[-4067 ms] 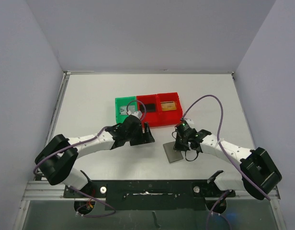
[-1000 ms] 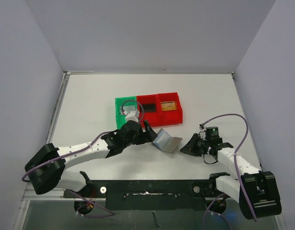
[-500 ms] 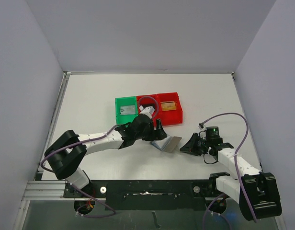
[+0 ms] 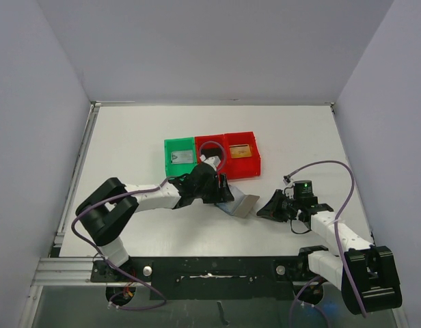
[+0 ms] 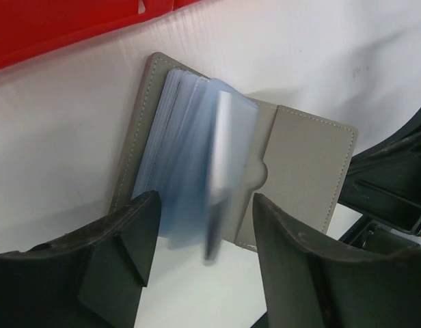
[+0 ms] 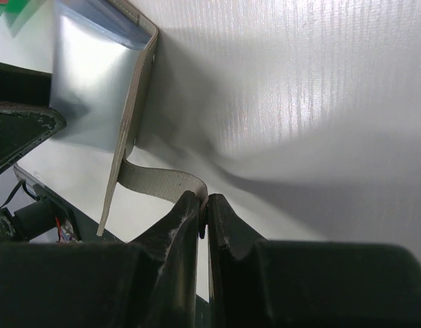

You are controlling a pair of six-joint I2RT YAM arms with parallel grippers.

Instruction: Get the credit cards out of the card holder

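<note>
Left wrist: straddling blurred bluish pockets (image 5: 183, 157) of the open card holder (image 5: 306, 171) with left gripper (image 5: 205, 229) fingers well apart, contact unclear. Right wrist: pinching its tab (image 6: 156, 181) with right gripper (image 6: 202, 208) closed tight.

The card holder (image 4: 242, 204) lies on the table (image 4: 128, 137) before the bins (image 4: 239, 135).

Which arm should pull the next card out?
Left. The left gripper is open astride the plastic pockets of the card holder; the right gripper is shut on its tab, anchoring it.
</note>
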